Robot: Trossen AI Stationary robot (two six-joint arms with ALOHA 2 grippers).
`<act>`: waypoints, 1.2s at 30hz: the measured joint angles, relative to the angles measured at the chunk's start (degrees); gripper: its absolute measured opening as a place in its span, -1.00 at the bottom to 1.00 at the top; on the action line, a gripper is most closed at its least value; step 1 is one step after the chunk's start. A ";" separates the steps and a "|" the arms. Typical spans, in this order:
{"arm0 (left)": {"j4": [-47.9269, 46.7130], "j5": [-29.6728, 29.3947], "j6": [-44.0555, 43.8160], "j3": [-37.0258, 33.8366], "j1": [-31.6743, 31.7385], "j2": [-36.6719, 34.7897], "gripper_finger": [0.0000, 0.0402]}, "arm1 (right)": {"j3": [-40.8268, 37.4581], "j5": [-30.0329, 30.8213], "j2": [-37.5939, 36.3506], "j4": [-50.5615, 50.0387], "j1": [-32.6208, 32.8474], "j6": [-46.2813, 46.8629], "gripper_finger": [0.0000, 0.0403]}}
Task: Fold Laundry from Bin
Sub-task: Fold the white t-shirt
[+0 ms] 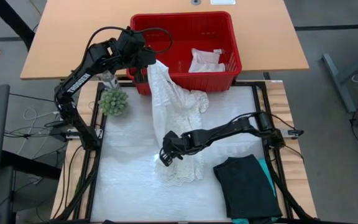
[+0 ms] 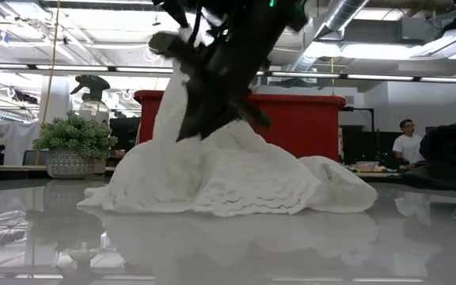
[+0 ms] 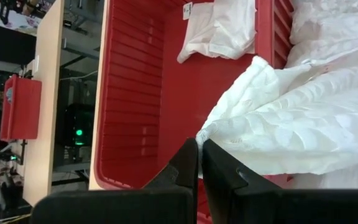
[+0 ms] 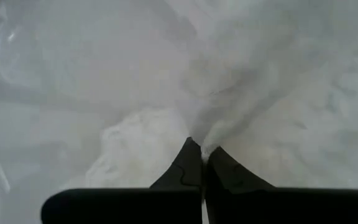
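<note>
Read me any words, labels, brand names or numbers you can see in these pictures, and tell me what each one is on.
No text can be read.
Left arm: pale lettering along the link, too small to read.
Small white cloth in the bin: a tag at its edge, print too small to read.
White lacy top, black garment, plant pot: no lettering visible.

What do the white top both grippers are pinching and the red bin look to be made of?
White lacy top: soft, thin woven or knit fabric, probably cotton lace; the sign is its openwork texture, scalloped hem and limp draping.
Red bin: rigid moulded plastic with a slight sheen, judging by its slotted walls and rolled rim.
Left gripper and right gripper are both shut on the top.
</note>
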 joint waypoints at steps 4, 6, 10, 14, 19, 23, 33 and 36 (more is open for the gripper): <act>-0.26 -2.51 -1.52 0.00 0.00 -1.02 -1.00 | 6.84 -0.81 -5.04 -15.24 1.18 -2.46 -0.90; -0.75 -2.66 -2.62 0.00 0.00 -2.52 -1.00 | 10.71 0.37 -8.05 -24.35 1.86 -3.65 -0.90; -2.54 -2.62 -6.20 0.04 0.00 -5.71 -1.00 | 17.08 3.80 -12.42 -38.82 2.53 -3.84 -0.90; -6.78 -2.71 -12.53 0.04 -0.23 -8.60 -1.00 | 20.90 5.13 -16.44 -48.37 1.81 -4.25 -0.90; -14.45 -2.77 -20.09 0.04 -1.01 -11.31 -1.00 | 24.96 10.54 -19.53 -60.21 1.04 -3.56 -0.90; -17.11 -3.03 -25.94 0.04 -1.87 -12.49 -1.00 | 26.77 14.58 -23.14 -62.61 -1.17 -5.32 -0.90; -12.26 -11.65 -25.14 0.04 -1.30 -11.34 -1.00 | 26.73 28.95 -25.47 -61.68 -14.83 -16.83 -0.90; -8.41 -12.74 -23.75 0.02 -0.15 -9.85 -1.00 | 27.09 33.00 -25.35 -60.77 -19.58 -20.58 -0.90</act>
